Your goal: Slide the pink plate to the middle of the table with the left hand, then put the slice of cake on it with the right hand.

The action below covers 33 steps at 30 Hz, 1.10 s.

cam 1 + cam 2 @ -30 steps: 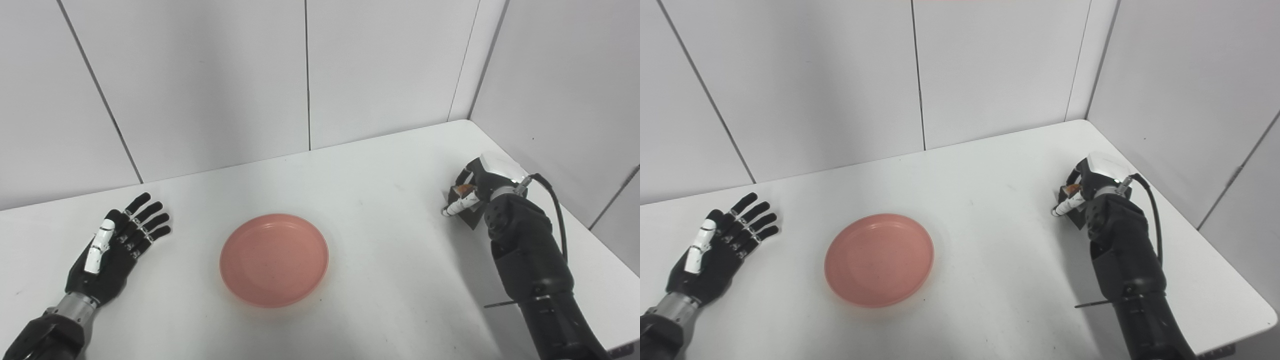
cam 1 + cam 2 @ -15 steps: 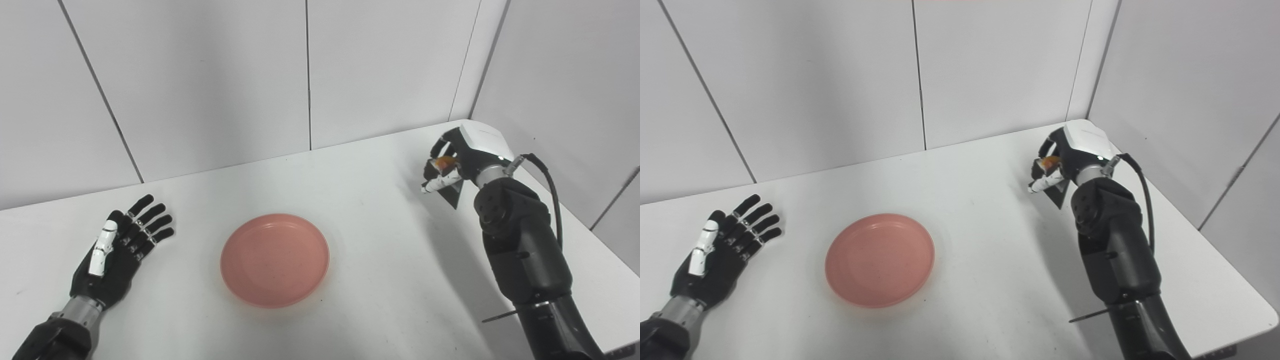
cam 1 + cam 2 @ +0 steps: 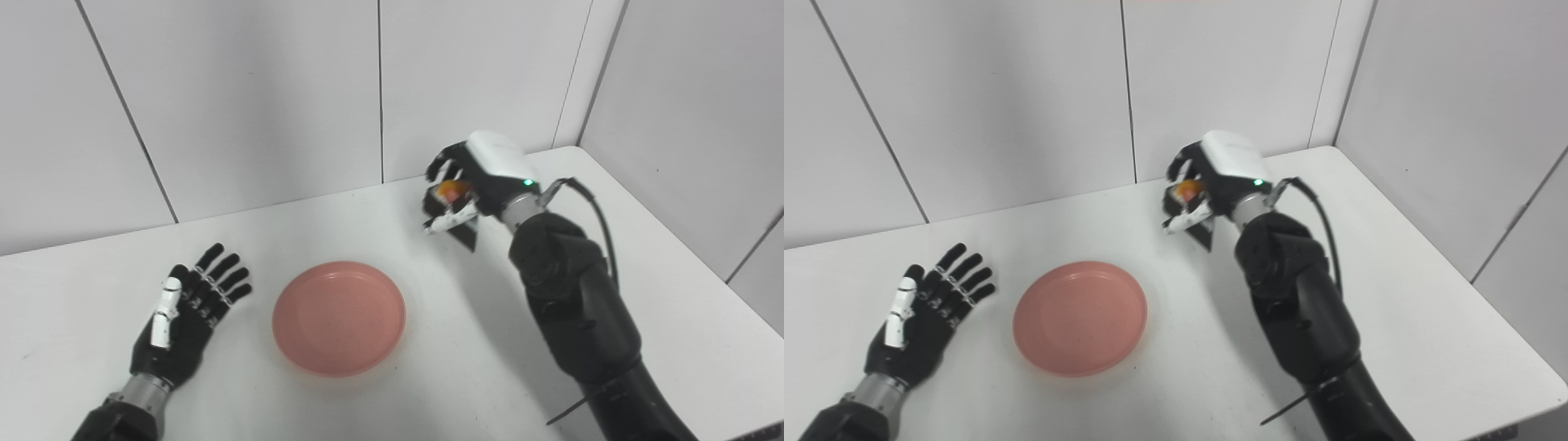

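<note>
My right hand (image 3: 468,184) holds the slice of cake (image 3: 452,195) up in the air, past the pink plate (image 3: 339,316) on the desk (image 3: 465,343); my left hand (image 3: 187,312) lies wide open beside it; I should go slow, get over the plate's middle, then lower gently.

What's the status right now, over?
Left hand open, flat on table. Right hand shut on dark cake slice, held above table. Round pink plate empty, path clear.

A white desk (image 3: 380,404) stood in a corner of pale grey panelled walls (image 3: 257,92) — thin dark seams ran down the panels, and the right wall (image 3: 692,110) met the far one at an angle.
</note>
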{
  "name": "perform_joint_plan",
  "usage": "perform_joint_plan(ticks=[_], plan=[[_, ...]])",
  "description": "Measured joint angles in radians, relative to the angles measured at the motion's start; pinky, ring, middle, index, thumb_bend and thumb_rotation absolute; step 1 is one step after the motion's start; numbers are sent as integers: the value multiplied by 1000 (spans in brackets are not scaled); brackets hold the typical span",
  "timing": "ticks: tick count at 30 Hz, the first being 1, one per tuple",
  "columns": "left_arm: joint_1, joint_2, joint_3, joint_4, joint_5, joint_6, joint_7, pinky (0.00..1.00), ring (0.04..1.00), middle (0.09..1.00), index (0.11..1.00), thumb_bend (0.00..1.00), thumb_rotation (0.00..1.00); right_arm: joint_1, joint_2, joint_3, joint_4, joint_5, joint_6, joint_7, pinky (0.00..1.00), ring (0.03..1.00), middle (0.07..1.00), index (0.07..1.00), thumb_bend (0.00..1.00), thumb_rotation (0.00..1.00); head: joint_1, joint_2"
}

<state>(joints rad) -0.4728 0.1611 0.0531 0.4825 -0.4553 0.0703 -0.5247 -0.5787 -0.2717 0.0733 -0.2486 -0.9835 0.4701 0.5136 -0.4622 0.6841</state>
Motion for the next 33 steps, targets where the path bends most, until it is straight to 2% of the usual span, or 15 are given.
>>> perform_joint_plan(ticks=[2, 5, 6, 8, 12, 14, 20, 29, 33], plan=[[19, -20, -22, -55, 16, 26, 31, 888, 904, 924, 926, 431, 977, -2, 14, 31, 18, 21, -5, -17, 314, 402, 448, 549, 514, 0, 1, 0], [44, -48, -45, -123, 29, 67, 76, 909, 922, 937, 940, 415, 999, -2, 28, 75, 40, 41, -9, -25, 301, 389, 443, 549, 515, 0, 92, 5], [51, -58, -53, -137, 37, 73, 85, 910, 923, 938, 940, 413, 999, -2, 30, 87, 42, 51, -14, -28, 301, 390, 444, 548, 515, 0, 93, 5], [62, -74, -63, -168, 53, 95, 118, 913, 926, 938, 942, 405, 1000, -5, 33, 108, 56, 66, -28, -49, 302, 389, 445, 549, 515, 0, 175, 9], [72, -101, -89, -208, 81, 119, 164, 931, 938, 949, 950, 395, 1000, -5, 37, 152, 74, 97, -59, -83, 300, 386, 438, 548, 515, 0, 229, 18], [75, -115, -97, -226, 85, 145, 185, 931, 936, 948, 952, 394, 1000, -5, 44, 175, 84, 102, -76, -94, 300, 386, 435, 546, 515, 0, 232, 20], [82, -147, -130, -255, 119, 168, 213, 920, 929, 939, 950, 393, 1000, -3, 62, 230, 130, 128, -89, -101, 312, 393, 432, 548, 515, 0, 310, 40], [83, -173, -140, -269, 128, 190, 241, 939, 936, 944, 950, 403, 1000, -2, 71, 290, 168, 146, -101, -132, 311, 392, 432, 548, 515, 0, 326, 58], [83, -175, -146, -276, 140, 197, 247, 936, 933, 943, 948, 407, 1000, 6, 74, 320, 180, 160, -137, -152, 329, 408, 435, 535, 518, 0, 323, 66]])
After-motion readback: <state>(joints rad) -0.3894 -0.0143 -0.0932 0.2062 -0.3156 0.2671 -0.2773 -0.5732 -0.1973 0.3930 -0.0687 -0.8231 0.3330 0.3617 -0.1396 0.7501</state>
